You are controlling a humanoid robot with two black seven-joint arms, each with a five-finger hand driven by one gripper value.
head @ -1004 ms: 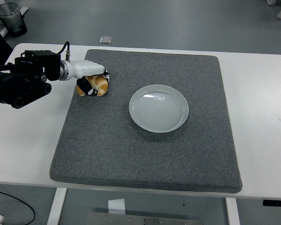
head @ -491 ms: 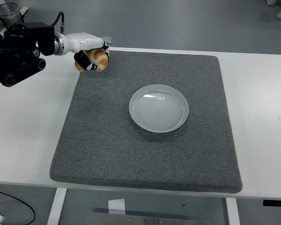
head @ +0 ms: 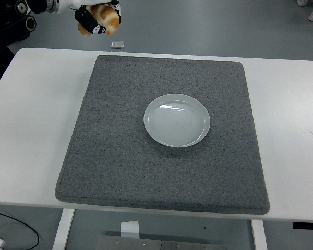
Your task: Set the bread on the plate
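The bread (head: 105,17), a golden-brown roll, hangs high in the picture's top left corner, above the table's far edge. My left hand (head: 94,20) is shut on it, black fingers wrapped around the roll, the white wrist and black arm cut off by the top edge. The pale round plate (head: 176,120) lies bare in the middle of the grey mat (head: 120,156), well to the right of and below the held bread. My right arm does not show.
The mat covers most of the white table (head: 31,130). A small clear square object (head: 117,45) lies on the floor just beyond the table's far edge. A shoe shows at the top right corner.
My left hand has lifted the bread off the mat's far left corner and carried it upward, toward the picture's top edge. The plate has not moved.
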